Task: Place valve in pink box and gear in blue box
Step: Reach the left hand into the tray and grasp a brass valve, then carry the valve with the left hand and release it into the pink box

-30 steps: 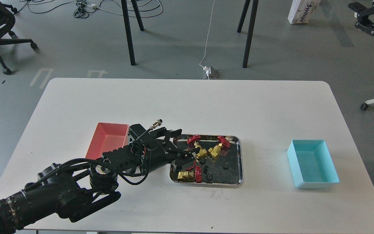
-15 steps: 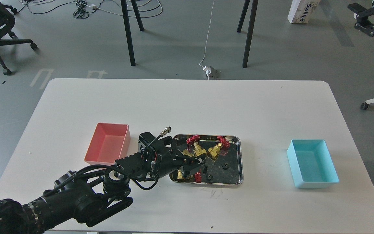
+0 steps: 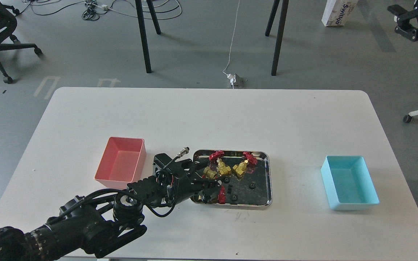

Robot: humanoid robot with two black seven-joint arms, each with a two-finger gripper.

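Note:
A steel tray (image 3: 269,174) holds the valves and several tiny black gears (image 3: 252,186). Two valves (image 3: 241,168) with red handwheels lie at its far side. A third valve (image 3: 222,194) lies in the near-left corner; only its red wheel shows. My left gripper (image 3: 212,189) is low over that corner, with its fingers around another valve just beyond this one. I cannot tell whether they grip it. The pink box (image 3: 120,163) stands empty left of the tray. The blue box (image 3: 350,183) stands empty at the right. My right gripper (image 3: 406,21) is a dark shape at the top right, far from the table.
The white table (image 3: 209,116) ends in a near edge just below my left arm. Black table legs, cables and an office chair stand on the grey floor beyond the table.
My left gripper has come down from above the tray's left side onto the valve there and drawn back a little towards me. The right gripper stayed about where it was.

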